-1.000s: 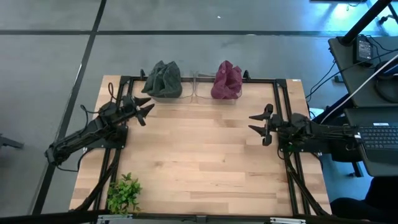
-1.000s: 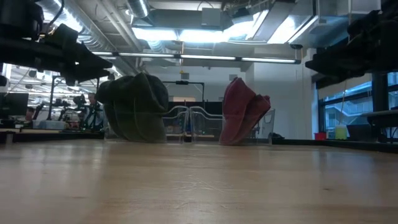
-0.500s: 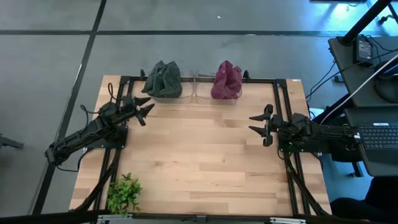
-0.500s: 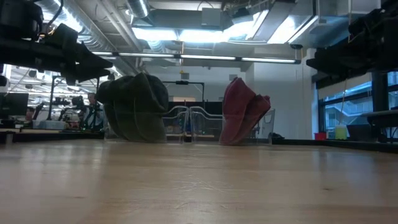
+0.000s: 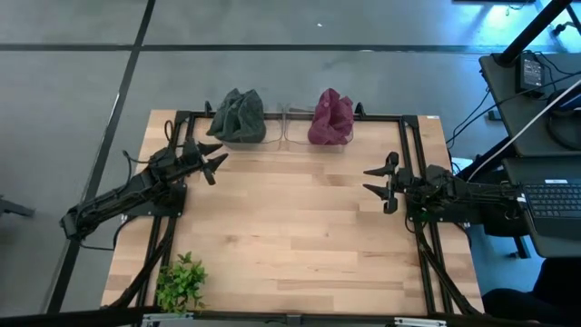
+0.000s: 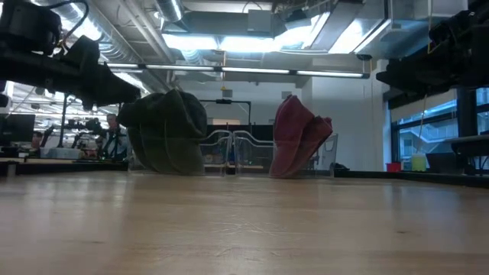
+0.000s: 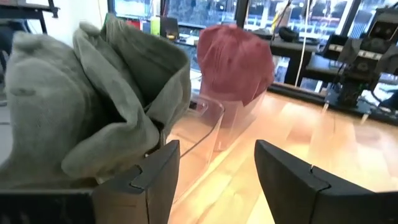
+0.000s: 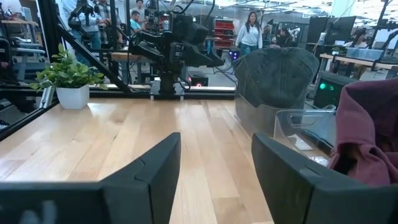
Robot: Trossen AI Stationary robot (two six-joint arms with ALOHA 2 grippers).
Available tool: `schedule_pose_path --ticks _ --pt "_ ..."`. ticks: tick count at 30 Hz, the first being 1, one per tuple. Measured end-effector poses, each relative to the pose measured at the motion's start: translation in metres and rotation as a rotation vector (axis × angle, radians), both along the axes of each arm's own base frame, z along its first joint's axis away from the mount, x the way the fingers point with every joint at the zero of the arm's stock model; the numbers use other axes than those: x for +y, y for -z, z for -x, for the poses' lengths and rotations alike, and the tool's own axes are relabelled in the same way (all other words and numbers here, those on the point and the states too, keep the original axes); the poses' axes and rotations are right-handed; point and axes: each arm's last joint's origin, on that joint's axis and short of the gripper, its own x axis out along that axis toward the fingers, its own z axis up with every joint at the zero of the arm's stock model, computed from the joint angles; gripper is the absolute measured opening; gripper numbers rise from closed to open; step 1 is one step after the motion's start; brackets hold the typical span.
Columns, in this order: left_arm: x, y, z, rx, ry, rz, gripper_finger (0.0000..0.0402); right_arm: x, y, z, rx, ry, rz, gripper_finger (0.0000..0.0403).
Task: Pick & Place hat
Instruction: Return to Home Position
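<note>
1. Dark caps point(image 5: 239, 116) are sitting in the left bin point(image 5: 275, 138), red cap point(image 5: 330, 116) in the right bin point(image 5: 298, 136)
2. Left gripper point(image 5: 211, 156) and right gripper point(image 5: 377, 182) are hovering spread, empty; homing is probably needing only arm retraction

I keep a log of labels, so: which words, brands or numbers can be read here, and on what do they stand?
No text can be read.
The dark caps and the red cap show no print or logo.
The laptop beside the table is too small to read.
</note>
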Motion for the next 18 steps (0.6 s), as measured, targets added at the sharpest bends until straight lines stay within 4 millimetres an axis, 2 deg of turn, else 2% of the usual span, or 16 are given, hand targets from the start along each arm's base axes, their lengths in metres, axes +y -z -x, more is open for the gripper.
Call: schedule_pose_path --ticks 11,18 --pt "0.002 0.005 -0.003 0.043 -0.003 0.052 0.0203 0.000 0.000 0.000 0.000 0.000 0.000 0.0198" --pt "0.002 -0.005 -0.004 -0.044 -0.001 -0.021 0.0203 0.000 0.000 0.000 0.002 0.000 0.000 0.0198"
